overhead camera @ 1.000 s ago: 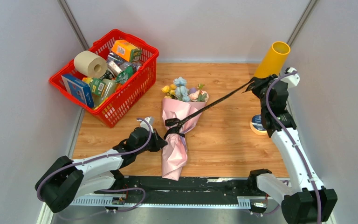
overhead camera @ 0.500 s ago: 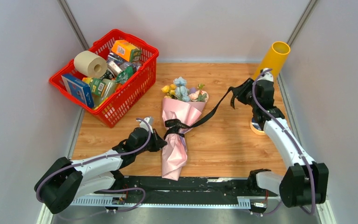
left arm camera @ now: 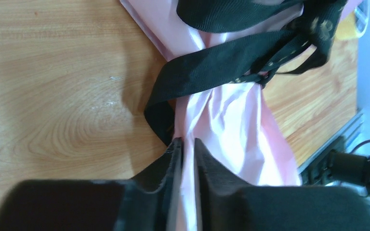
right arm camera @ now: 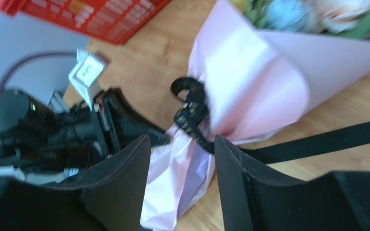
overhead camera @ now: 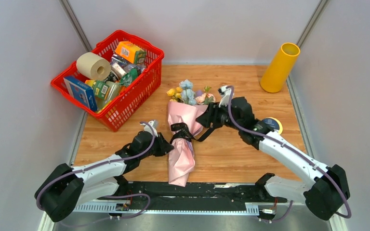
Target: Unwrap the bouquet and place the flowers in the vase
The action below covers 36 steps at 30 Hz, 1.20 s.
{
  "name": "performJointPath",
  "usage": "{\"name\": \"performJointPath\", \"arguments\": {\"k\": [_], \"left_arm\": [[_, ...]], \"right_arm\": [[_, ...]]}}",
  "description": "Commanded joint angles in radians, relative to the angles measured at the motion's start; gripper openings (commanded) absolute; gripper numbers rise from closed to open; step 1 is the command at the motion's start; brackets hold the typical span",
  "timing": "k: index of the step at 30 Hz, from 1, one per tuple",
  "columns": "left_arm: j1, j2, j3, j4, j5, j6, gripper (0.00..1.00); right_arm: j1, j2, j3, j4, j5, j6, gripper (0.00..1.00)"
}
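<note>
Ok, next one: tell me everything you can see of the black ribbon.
The black ribbon is a flat woven band, faint pale lettering on parts, cinched round the narrow waist of the pink-wrapped bouquet lying on the wooden table. Its loops hang slack, no tidy bow. One tail trails right across the wood toward the part-open right fingers. The left fingers are opening over the paper just below it.

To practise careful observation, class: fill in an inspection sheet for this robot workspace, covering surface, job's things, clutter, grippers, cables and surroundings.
Surface: wooden table, nothing spilled seen.
Job's things: bouquet lying wrapped, black ribbon around its waist; flowers inside paper; vase upright, far right.
Clutter: red basket with paper roll, far left; tape ring beside right arm.
Grippers: left gripper opening over wrapping below ribbon; right gripper part open, empty, above bouquet.
Cables: purple cables along both arms.
Surroundings: grey walls; nothing else seen.
</note>
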Motion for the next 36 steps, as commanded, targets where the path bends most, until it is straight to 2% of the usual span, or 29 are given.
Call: {"name": "performJointPath", "arguments": {"k": [1,2,4,6,11,17,19,20,24,29,36], "left_arm": [[-0.002,-0.061,0.081,-0.085,-0.038,0.007,0.32],[-0.002,-0.079,0.094,-0.101,-0.061,0.016,0.42],[-0.002,-0.096,0.105,-0.126,-0.081,0.031,0.48],[-0.002,-0.098,0.122,-0.156,-0.130,0.051,0.50],[0.001,-0.047,0.156,-0.179,-0.152,0.093,0.53],[0.023,0.014,0.191,-0.164,-0.098,0.105,0.53],[0.024,0.016,0.197,-0.162,-0.097,0.123,0.54],[0.028,0.018,0.197,-0.159,-0.095,0.126,0.54],[0.040,0.008,0.199,-0.143,-0.066,0.157,0.61],[0.040,0.039,0.255,-0.141,-0.003,0.249,0.64],[0.040,0.099,0.280,-0.064,0.056,0.295,0.64]], "right_arm": [[0.112,-0.015,-0.103,0.174,0.008,0.029,0.54],[0.132,-0.001,-0.119,0.220,0.005,0.017,0.56],[0.168,0.042,-0.131,0.260,-0.020,-0.040,0.59],[0.189,0.088,-0.126,0.266,-0.003,-0.094,0.62],[0.206,0.207,-0.107,0.280,-0.021,-0.187,0.63],[0.218,0.316,-0.064,0.265,0.051,-0.198,0.57],[0.229,0.327,-0.056,0.262,0.092,-0.200,0.50],[0.234,0.329,-0.053,0.256,0.118,-0.192,0.43],[0.234,0.306,-0.016,0.208,0.155,-0.154,0.00],[0.232,0.241,0.028,0.191,0.172,-0.121,0.00],[0.209,0.269,0.078,0.188,0.224,-0.089,0.00]]}}
